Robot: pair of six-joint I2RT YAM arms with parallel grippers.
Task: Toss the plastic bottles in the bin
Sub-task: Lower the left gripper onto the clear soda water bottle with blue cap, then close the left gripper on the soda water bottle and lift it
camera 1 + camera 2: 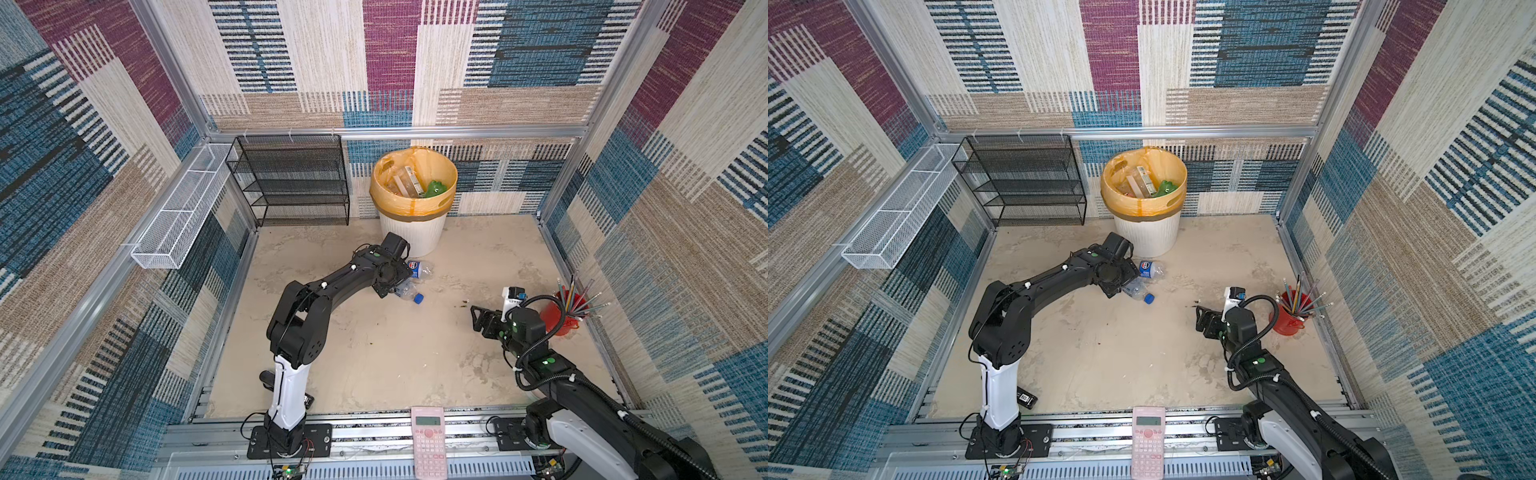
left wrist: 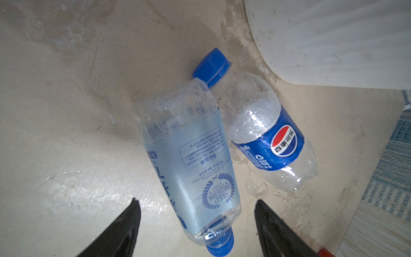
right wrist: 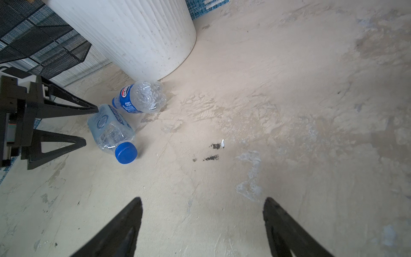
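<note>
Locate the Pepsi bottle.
In both top views the Pepsi bottle lies on the floor just before the bin, beside the pale-label bottle at the left gripper.

You see bottles (image 2: 189, 155) of clear, glossy, crinkled plastic; bin (image 3: 133, 33) matt ribbed plastic; desk (image 3: 289, 111) rough, matt; rack (image 1: 291, 178) metal mesh.

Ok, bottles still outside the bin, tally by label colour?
Bottle with dark blue label: 1
Bottle with pale blue label: 1
Total: 2, both lying beside the bin.
</note>
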